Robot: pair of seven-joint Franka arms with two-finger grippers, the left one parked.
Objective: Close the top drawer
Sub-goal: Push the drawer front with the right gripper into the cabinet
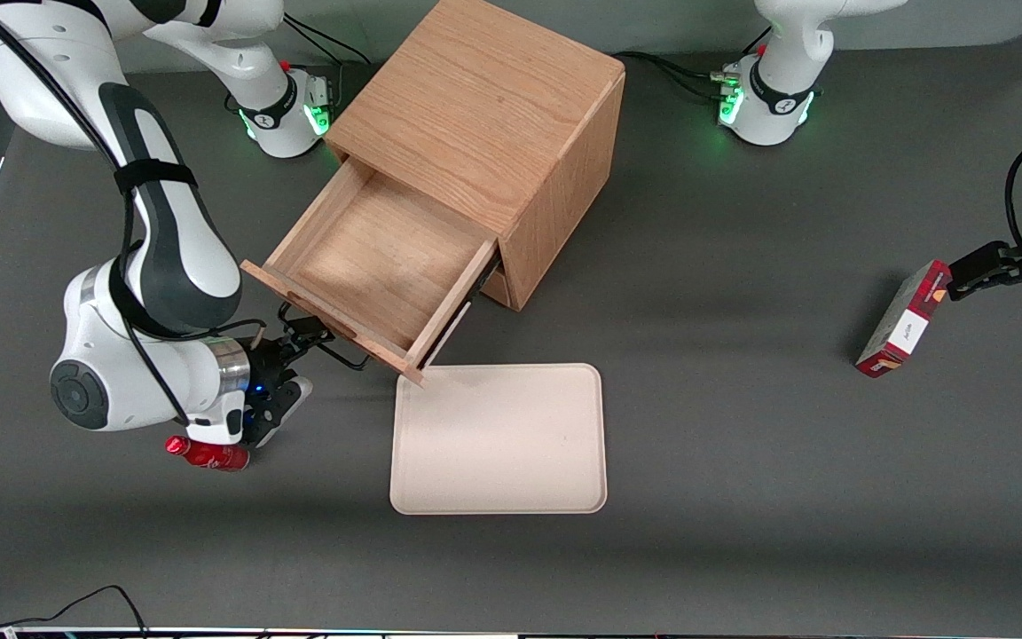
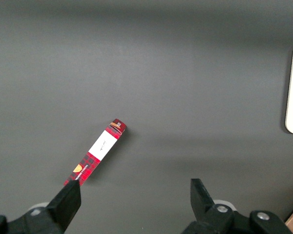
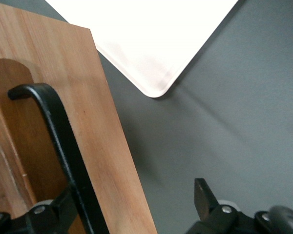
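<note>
The top drawer (image 1: 378, 257) of the light-oak cube cabinet (image 1: 484, 106) is pulled far out, and its inside is bare. Its flat wood front (image 1: 334, 327) faces my arm and carries a thin black wire handle (image 1: 344, 353). My right gripper (image 1: 301, 342) is at that front, level with the handle, and is open. In the right wrist view the gripper (image 3: 134, 192) has one finger (image 3: 58, 209) beside the black handle (image 3: 53, 122) against the drawer front (image 3: 93, 122). The other finger (image 3: 202, 192) hangs over the grey table, well apart from it.
A beige tray (image 1: 498, 439) lies on the table just nearer the front camera than the open drawer's corner, and shows in the right wrist view (image 3: 151, 39). A small red bottle (image 1: 209, 453) lies under my wrist. A red box (image 1: 903, 319) stands toward the parked arm's end.
</note>
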